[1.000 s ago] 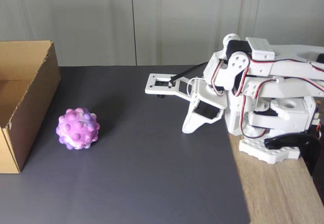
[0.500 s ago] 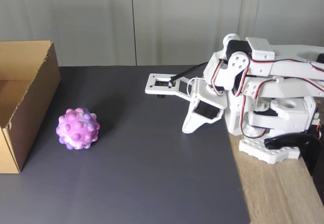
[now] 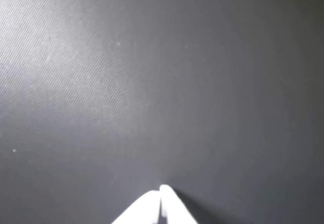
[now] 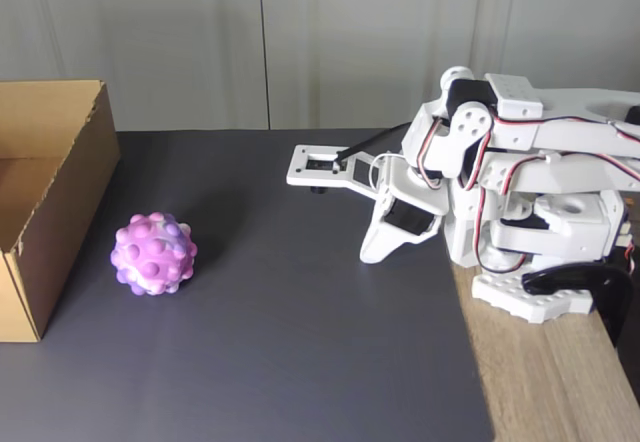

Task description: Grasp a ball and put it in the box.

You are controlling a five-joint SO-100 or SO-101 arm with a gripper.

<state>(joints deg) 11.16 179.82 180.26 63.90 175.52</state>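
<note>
The ball [image 4: 153, 253], bumpy and marbled pink, purple and white, rests on the dark mat just right of the box [image 4: 70, 187], an open brown cardboard box at the left edge of the fixed view. My gripper [image 4: 371, 254] is folded down beside the white arm's base, far to the right of the ball, its tip close to the mat. In the wrist view the gripper [image 3: 162, 189] shows as two white fingertips pressed together over bare mat, shut with nothing held.
A dark grey mat [image 4: 300, 342] covers most of the surface. Bare wooden tabletop [image 4: 545, 387] lies at the right under the arm's base [image 4: 540, 242]. A pale wall stands behind.
</note>
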